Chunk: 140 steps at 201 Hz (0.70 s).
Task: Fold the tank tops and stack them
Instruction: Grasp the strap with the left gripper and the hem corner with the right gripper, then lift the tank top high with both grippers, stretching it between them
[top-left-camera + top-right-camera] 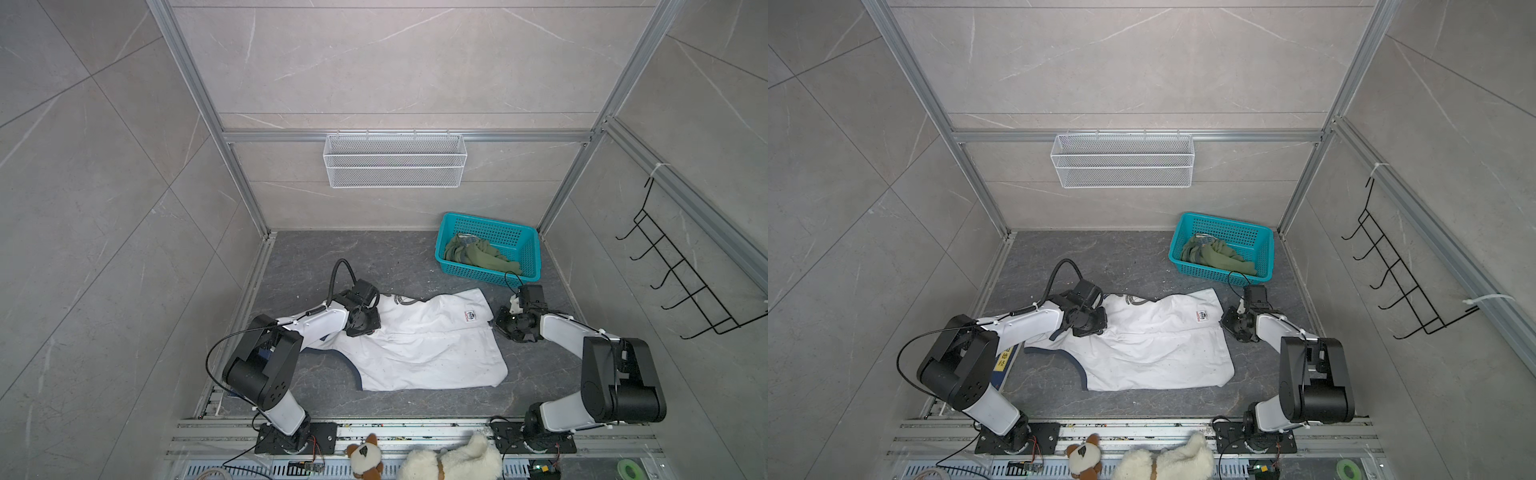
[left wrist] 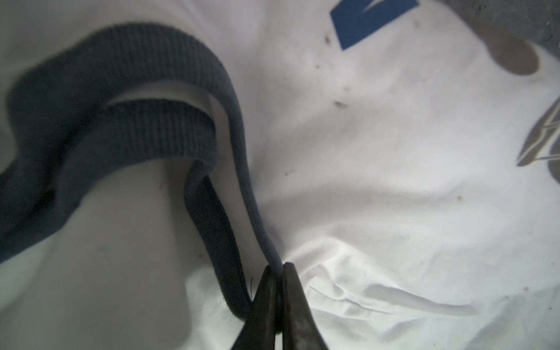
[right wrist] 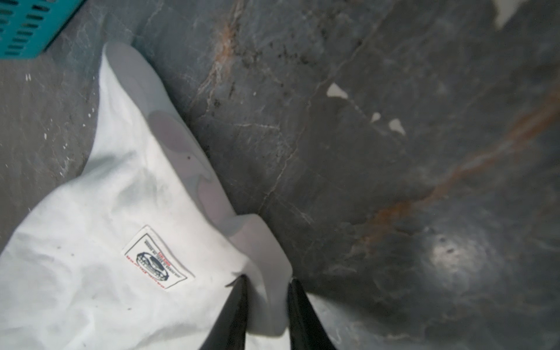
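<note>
The left gripper (image 2: 278,266) is pinched tight on the navy trim (image 2: 121,60) of the white tank top (image 1: 415,345), at its armhole end. Across the shirt, the right gripper (image 3: 266,283) is closing on a raised fold of the white hem, with the small sewn label (image 3: 159,257) just beside it. The white tank top lies spread on the dark bench (image 1: 311,266) between the two. Just beyond the right gripper sits a teal basket (image 1: 528,257) with the olive tank top (image 1: 469,253) crumpled inside.
</note>
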Motion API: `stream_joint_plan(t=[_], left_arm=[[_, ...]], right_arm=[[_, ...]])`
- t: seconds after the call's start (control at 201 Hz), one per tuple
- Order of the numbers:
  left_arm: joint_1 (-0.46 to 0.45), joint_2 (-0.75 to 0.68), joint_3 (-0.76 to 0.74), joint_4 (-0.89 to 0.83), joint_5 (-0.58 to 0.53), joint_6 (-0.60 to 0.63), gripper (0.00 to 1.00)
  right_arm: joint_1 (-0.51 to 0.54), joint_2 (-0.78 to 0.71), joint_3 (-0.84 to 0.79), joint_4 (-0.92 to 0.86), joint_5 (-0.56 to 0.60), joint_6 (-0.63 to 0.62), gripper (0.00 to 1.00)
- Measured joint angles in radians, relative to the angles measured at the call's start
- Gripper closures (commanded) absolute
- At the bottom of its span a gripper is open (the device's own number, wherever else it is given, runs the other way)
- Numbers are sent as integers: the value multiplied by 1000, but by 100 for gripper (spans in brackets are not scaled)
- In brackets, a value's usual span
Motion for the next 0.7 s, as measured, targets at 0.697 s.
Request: stream_joint_plan(t=[0.697], left_arm=[[0,-429,-98,-10,-60,-1,100]], right_arm=[[9,-352,54,-179,-2,-16,100]])
